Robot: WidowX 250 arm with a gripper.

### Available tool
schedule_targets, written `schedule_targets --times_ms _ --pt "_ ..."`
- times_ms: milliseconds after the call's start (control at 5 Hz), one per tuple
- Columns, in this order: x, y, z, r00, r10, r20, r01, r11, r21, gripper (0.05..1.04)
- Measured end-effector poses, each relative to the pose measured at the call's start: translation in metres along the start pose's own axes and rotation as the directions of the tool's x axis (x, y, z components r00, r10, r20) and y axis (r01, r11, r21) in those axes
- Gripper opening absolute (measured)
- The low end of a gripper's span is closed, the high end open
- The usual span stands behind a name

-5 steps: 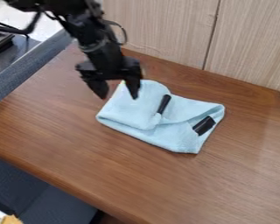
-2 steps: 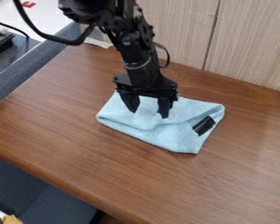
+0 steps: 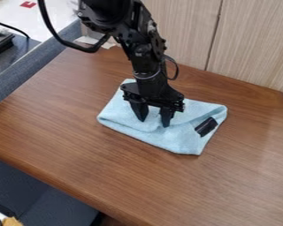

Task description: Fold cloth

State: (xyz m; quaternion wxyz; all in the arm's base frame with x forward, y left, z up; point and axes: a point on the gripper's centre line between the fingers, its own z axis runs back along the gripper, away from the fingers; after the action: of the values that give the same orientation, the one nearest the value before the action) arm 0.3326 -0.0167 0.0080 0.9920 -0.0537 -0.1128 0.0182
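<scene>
blue cloth over smooth wood
the folded cloth (image 3: 179,139) looks soft, matt and slightly rough; the brown wood-grain table (image 3: 108,163) has a faint sheen; pale wood-grain panels (image 3: 250,44) look matt.

Folded light-blue cloth (image 3: 182,137) lies on brown table (image 3: 97,163).

The cloth (image 3: 178,138) lies on the table (image 3: 67,132), panels (image 3: 250,44) behind.

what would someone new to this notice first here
Probably the black gripper, fingers apart, hanging over the light blue cloth near the middle of the wooden table. Next, the black patch on the cloth's right part, dark against the pale fabric.
</scene>
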Motion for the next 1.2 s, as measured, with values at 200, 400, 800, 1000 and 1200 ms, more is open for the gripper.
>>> schedule_targets --times_ms 200,400,800,1000,1200 --pt "0.001 0.000 -0.001 1.000 0.008 0.007 -0.008 1.000 0.002 0.392" --pt "0.001 -0.001 -0.001 1.000 0.002 0.009 -0.002 1.000 -0.003 0.169" --pt "0.000 0.007 0.013 1.000 0.010 0.007 -0.009 0.999 -0.049 0.055" --pt "0.003 0.030 0.034 0.999 0.045 0.024 -0.043 0.996 -0.075 0.055" --pt "0.003 0.069 0.049 0.992 0.118 0.042 -0.113 0.988 -0.102 0.055"
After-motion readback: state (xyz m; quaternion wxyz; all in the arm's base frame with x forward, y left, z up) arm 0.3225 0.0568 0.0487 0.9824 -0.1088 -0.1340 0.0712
